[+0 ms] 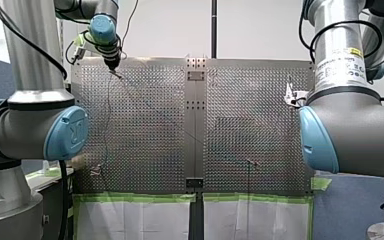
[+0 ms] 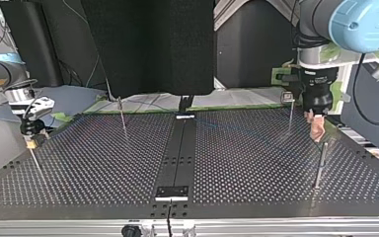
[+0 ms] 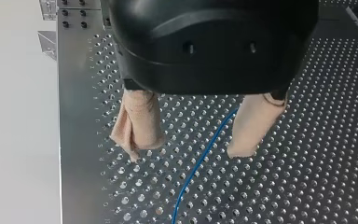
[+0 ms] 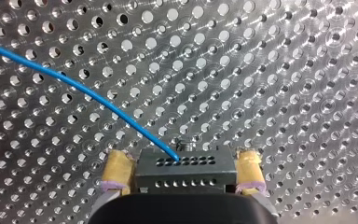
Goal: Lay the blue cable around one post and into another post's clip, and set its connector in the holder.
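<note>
In the left wrist view the thin blue cable (image 3: pixel 200 158) lies on the perforated plate and runs between my left gripper's (image 3: pixel 186 151) beige pads (image 3: pixel 137 126), which stand apart and touch nothing. My left gripper (image 2: pixel 318 129) hangs near the top view's right edge, beside a thin post (image 2: pixel 321 165). The cable's other end enters a black connector (image 4: pixel 186 170) that sits between my right gripper's (image 4: pixel 182 159) yellow pads (image 4: pixel 116 170), spread wide on either side of it. My right gripper (image 2: pixel 29 140) is at the top view's left edge.
Two more thin posts (image 2: pixel 122 118) (image 2: pixel 290 116) stand further back on the plate in the top view. A dark centre strip (image 2: pixel 180 153) splits the perforated table (image 2: pixel 103 168). Green tape (image 1: pixel 140 198) edges the table's near side in the front view.
</note>
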Controlling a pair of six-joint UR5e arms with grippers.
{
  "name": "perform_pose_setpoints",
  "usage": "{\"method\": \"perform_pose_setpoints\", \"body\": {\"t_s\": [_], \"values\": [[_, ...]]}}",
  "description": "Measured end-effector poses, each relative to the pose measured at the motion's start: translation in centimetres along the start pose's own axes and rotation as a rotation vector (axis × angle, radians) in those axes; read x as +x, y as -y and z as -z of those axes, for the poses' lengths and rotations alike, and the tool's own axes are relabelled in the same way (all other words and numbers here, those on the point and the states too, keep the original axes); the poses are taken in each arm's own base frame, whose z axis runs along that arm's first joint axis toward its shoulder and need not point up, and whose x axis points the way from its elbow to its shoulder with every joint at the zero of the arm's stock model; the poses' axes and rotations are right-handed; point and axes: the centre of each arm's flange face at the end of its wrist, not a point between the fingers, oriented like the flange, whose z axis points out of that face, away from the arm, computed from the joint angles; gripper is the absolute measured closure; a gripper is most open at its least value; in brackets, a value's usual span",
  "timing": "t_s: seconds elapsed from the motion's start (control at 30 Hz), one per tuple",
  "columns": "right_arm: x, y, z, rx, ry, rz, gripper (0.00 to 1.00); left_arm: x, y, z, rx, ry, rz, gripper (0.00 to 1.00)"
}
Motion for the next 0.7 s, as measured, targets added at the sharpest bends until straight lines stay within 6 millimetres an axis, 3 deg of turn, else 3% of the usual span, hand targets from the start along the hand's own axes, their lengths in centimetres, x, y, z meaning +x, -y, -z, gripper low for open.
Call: {"method": "perform_pose_setpoints", "body": {"t_s": [0.7], "values": [[0.0,0.0,0.0,0.0,0.0,0.0,0.0,-1.0,1.1,-0.8,0.091,0.11,0.109,0.0]]}}
